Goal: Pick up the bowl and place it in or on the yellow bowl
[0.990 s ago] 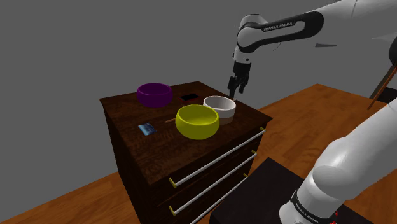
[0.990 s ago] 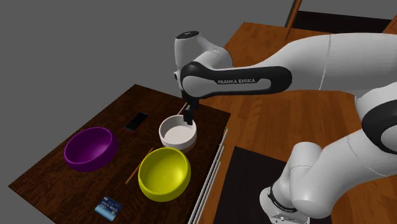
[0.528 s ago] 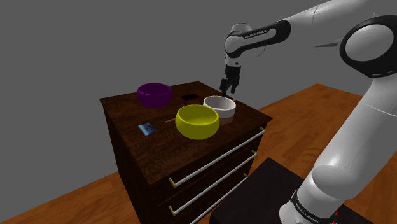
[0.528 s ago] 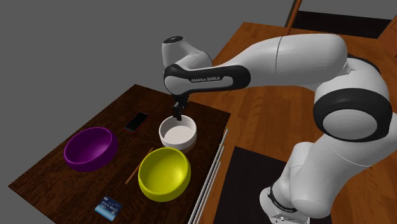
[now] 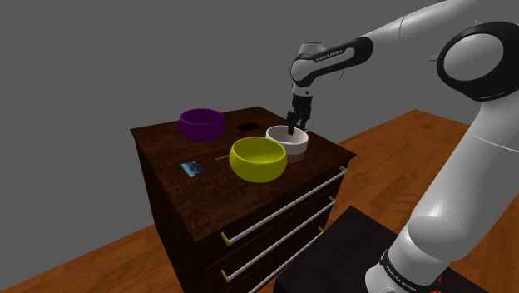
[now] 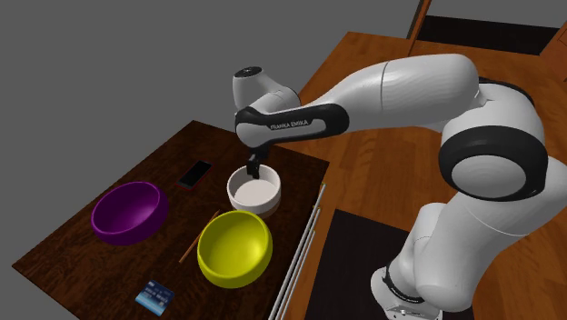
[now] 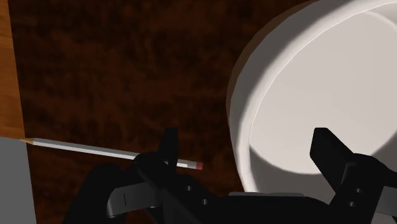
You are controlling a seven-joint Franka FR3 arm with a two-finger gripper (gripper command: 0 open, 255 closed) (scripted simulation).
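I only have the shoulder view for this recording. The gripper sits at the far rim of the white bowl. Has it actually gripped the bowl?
Observer: No. In the wrist view the gripper is open and straddles the rim of the white bowl. One finger is outside and one is over the inside, and no contact shows.
Operator: Is anything lying near the outer finger?
Observer: Yes. The wrist view shows a pencil with a pink eraser end lying just outside the bowl, by that finger.
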